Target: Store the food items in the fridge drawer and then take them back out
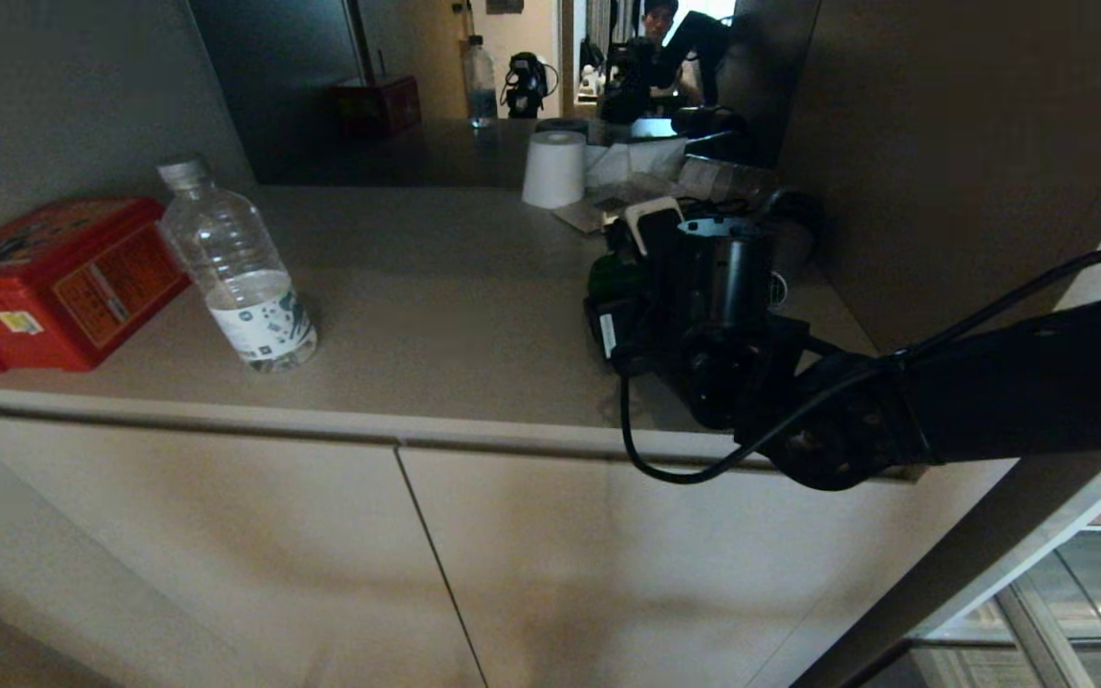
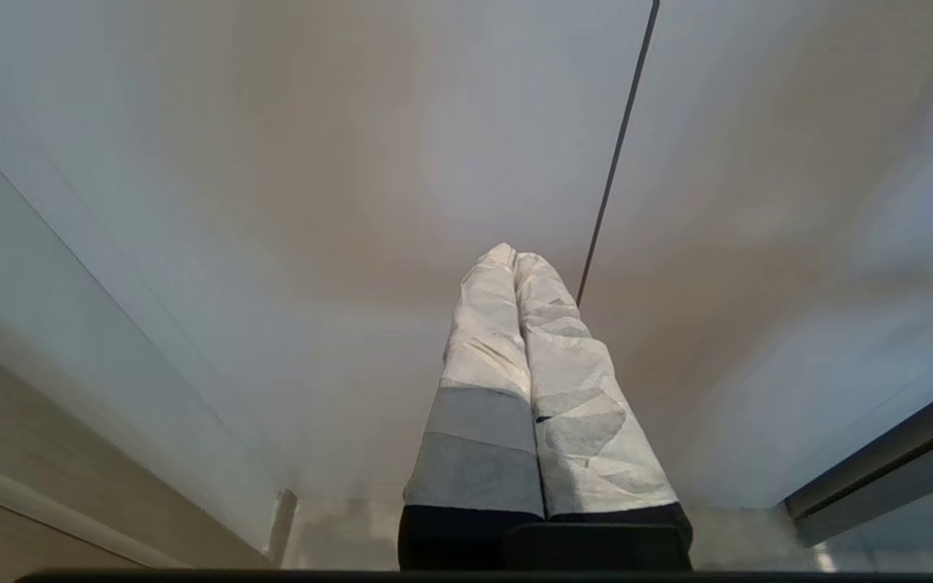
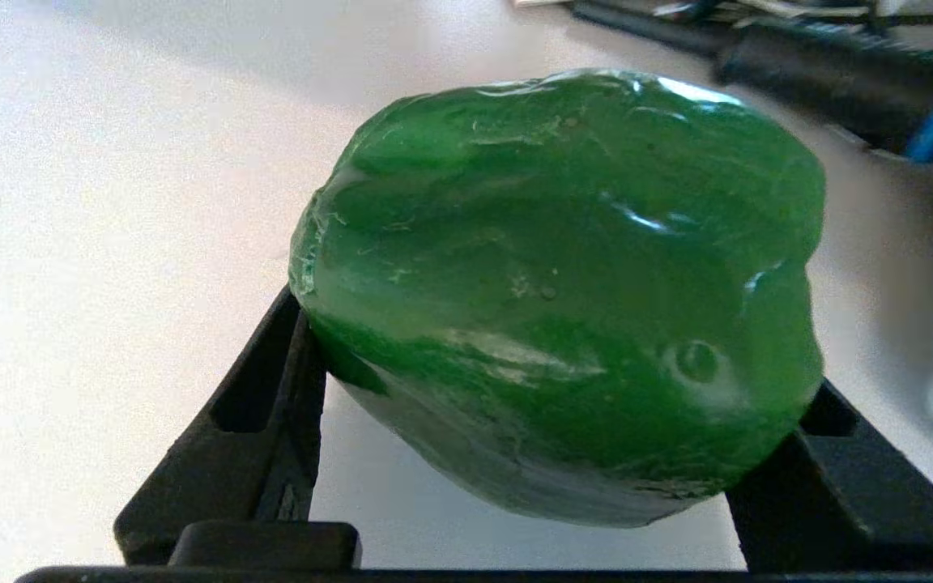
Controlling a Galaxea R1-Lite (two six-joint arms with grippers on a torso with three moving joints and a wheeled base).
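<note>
Green pepper (image 3: 564, 300) sits betw. right gripper (image 3: 555, 421) jaws, grasped; head view hides it mostly; left gripper (image 2: 515, 267) jaws clenched.

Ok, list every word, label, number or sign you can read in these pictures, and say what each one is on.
None can be read.
Red tin: orange and yellow label panels, print too blurred to read.
Water bottle: white label with dark markings, too small to read.
White sticker on the right gripper: illegible.
Green pepper, between the right gripper's fingers: no text.
Left wrist view: no text.
</note>
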